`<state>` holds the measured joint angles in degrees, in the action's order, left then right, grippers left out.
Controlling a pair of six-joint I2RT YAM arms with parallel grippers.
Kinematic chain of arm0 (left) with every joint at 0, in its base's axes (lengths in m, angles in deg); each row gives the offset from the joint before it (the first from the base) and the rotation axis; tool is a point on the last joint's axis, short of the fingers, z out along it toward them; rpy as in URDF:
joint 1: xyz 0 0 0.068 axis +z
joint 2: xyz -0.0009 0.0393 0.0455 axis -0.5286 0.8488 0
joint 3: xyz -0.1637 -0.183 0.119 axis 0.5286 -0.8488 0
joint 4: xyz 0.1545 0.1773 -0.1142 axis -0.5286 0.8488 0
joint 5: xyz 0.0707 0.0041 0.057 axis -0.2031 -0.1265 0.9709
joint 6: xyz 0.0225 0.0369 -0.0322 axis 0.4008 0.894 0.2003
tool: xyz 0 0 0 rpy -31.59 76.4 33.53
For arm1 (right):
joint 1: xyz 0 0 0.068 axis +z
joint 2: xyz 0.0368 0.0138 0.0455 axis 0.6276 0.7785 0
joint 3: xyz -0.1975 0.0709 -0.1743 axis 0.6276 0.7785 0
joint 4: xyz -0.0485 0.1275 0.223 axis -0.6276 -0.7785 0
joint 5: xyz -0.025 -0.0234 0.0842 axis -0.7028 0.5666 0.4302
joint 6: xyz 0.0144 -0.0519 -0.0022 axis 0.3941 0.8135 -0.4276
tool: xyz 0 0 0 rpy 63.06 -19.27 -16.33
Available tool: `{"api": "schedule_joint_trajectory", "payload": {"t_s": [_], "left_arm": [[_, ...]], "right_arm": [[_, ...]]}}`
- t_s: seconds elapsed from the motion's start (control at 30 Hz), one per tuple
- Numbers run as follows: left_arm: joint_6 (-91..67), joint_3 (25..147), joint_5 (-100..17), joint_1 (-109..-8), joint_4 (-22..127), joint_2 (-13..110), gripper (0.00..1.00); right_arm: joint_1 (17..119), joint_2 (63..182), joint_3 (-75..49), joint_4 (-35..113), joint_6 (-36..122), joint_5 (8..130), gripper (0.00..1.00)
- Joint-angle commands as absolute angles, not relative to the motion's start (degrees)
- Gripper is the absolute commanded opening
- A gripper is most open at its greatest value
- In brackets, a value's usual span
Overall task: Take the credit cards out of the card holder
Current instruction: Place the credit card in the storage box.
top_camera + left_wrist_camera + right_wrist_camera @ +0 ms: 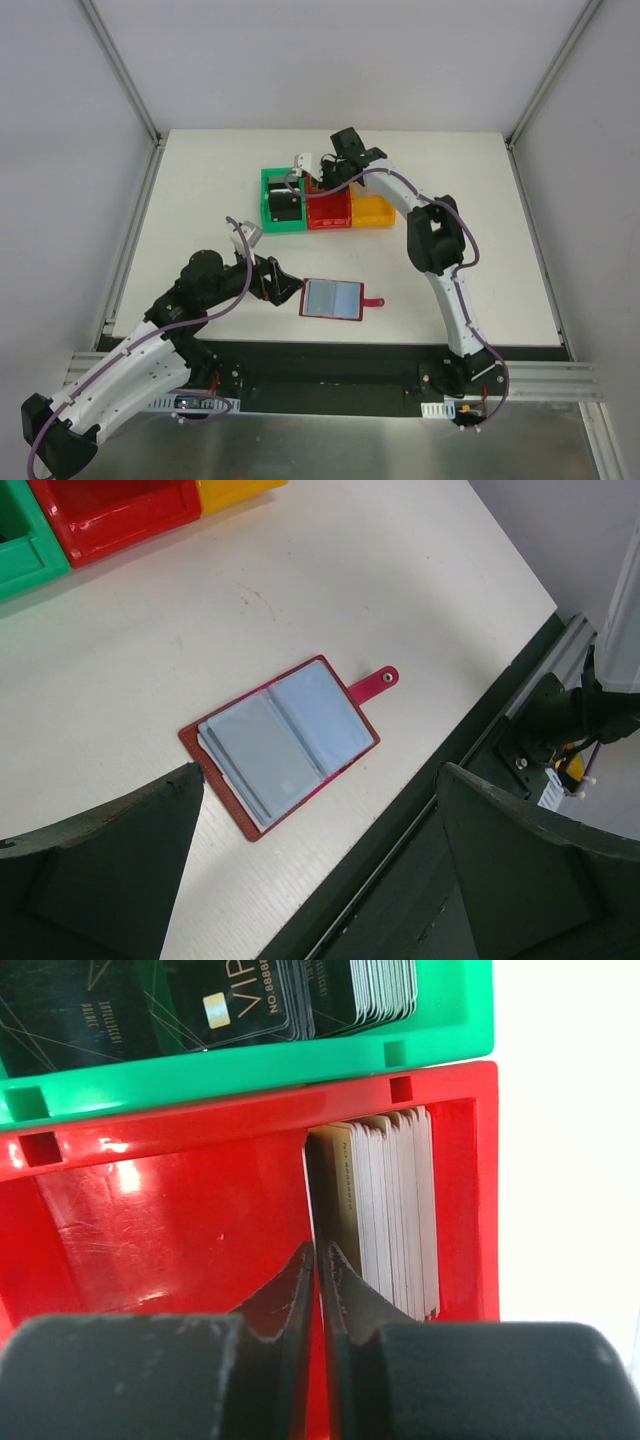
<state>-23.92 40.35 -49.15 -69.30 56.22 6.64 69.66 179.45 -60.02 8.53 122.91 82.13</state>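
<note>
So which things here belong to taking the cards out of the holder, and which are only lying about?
Job: card holder, open; credit cards standing in the red bin; left gripper, open; right gripper, shut.
Lying about: green bin; yellow bin.

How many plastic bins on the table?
3, in a row on the white table: a green plastic bin on the left, a red plastic bin in the middle, a yellow plastic bin on the right. The right arm overlaps them; none seems hidden.
</note>
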Motion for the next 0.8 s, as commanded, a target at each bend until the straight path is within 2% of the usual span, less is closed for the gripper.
{"api": "schedule_joint_trajectory", "payload": {"t_s": [0.0,0.07,0.2,0.77], "left_arm": [[-24.54,40.52,-49.86,-68.65,53.38,7.05,0.99],[-24.54,40.52,-49.86,-68.65,53.38,7.05,0.99],[-24.54,40.43,-49.77,-68.65,53.38,6.88,0.99],[-24.71,40.43,-50.12,-68.65,53.29,7.05,0.99]], "right_arm": [[69.64,180.36,-61.70,10.55,121.11,80.80,0.14],[69.64,180.10,-61.69,11.25,120.58,80.53,0.22],[69.81,179.66,-61.69,12.57,119.97,79.74,0.26],[70.25,177.82,-61.52,18.28,117.95,75.79,0.26]]}}
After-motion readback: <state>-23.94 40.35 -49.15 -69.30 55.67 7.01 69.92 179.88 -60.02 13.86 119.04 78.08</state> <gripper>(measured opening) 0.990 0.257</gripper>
